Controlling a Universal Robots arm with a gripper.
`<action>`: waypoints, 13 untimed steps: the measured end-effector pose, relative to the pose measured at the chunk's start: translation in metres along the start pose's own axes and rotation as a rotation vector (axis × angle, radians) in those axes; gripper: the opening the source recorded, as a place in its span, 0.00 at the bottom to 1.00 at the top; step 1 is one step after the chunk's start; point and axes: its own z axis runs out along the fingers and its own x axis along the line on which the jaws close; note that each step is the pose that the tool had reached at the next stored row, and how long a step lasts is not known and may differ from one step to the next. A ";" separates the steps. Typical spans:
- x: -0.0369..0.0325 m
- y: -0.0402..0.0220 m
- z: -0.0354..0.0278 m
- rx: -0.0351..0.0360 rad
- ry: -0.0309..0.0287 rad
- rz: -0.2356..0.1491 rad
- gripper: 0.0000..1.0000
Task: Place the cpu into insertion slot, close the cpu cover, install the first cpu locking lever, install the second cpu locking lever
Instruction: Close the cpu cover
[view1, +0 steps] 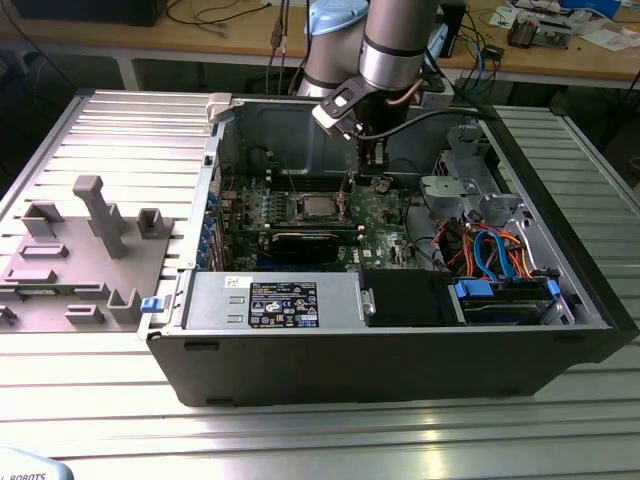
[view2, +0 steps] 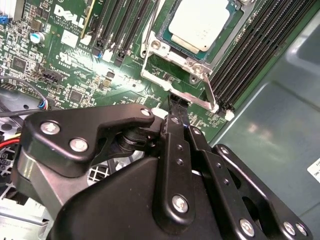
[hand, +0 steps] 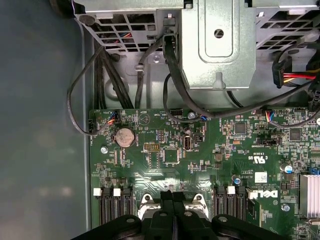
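On the exterior view's left, a grey fixture (view1: 95, 215) of blocks and posts sits on the slatted metal worktop (view1: 100, 420), just beside an open computer case (view1: 380, 370) lying on its side. Inside the case, along its near wall, lies a grey labelled power-supply box (view1: 215, 300), and behind it the green motherboard (view1: 385, 215) lies flat. The cpu (view1: 318, 207) is seated near the middle of the board. In the second wrist view its pale metal face lies uncovered, and the cpu cover (view2: 176, 56) stands open beside the insertion slot (view2: 199, 99). Long black memory slots (view2: 260, 45) run along both sides of the socket. Just to the right of the cpu in the exterior view, the arm (view1: 395, 50) reaches down into the case from behind. Its hand (view2: 175, 104) has its black fingers pressed together with nothing visible between them, and the tip is at the silvery edge of the open cpu cover, beside the cpu rather than over it. Whether the tip touches the metal cannot be told. Farther right, blue and orange cables (view1: 490, 250) loop over the drive bay.
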 end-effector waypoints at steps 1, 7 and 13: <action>0.0000 -0.0004 0.0000 0.0000 0.0000 0.000 0.11; 0.0000 -0.0022 0.0002 0.0000 0.0001 0.000 0.11; -0.0001 -0.0047 0.0003 0.0000 0.0001 0.000 0.11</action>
